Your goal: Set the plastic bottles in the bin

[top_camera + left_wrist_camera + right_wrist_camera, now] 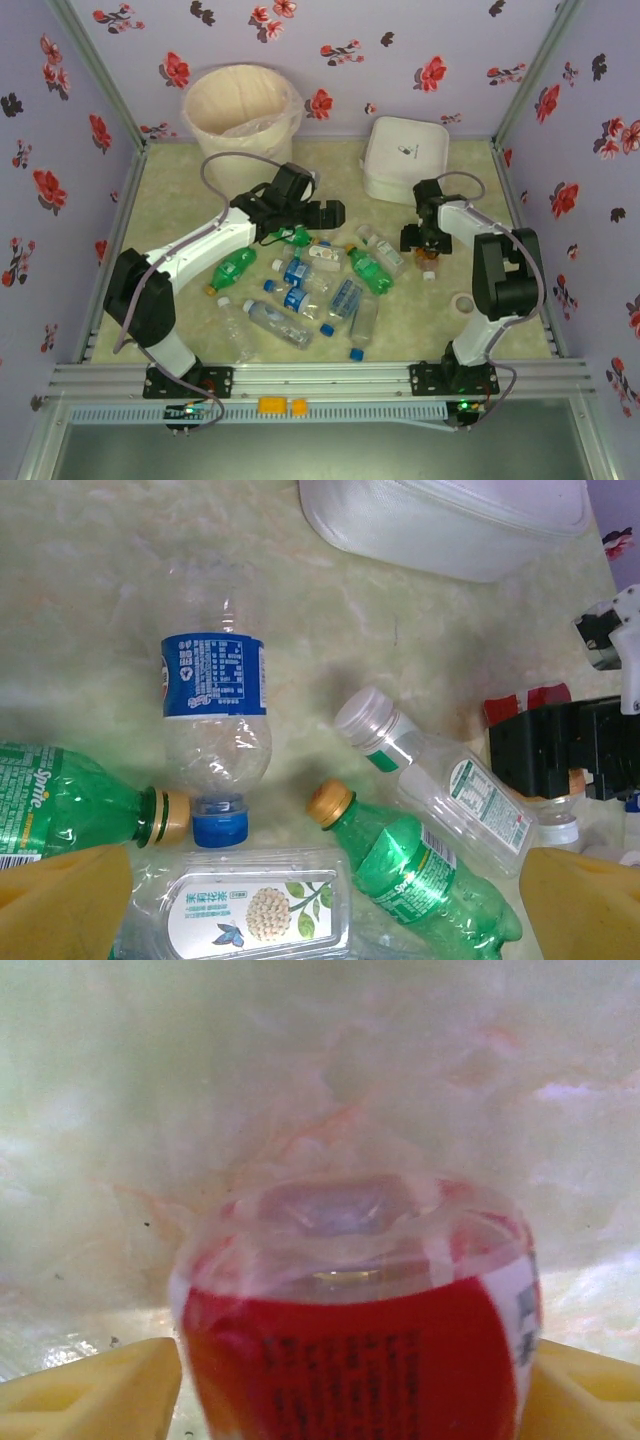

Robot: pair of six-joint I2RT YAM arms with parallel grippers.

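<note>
Right gripper [352, 1390] low over the table [180, 190], yellow fingers [90, 1390] flanking a red-label bottle [360, 1350] on both sides. Clamped or just alongside, cannot tell. Left gripper [330, 212] hovers above the bottle heap [310, 285], jaws wide apart. Under it lie a blue-label clear bottle [213, 710] and a green Sprite bottle [420, 880]. Bin [240, 145] stands in the far left corner, well apart from the heap. White lidded box [404, 158] far right.

Top external: high behind the arm bases [185, 380], angled down over the whole bench [175, 195]. Left wrist: close above the plastic bottles [215, 730], facing down; shares the white box [450, 520] with the top view. Right wrist: very close, facing the red-labelled bottle [350, 1360].
</note>
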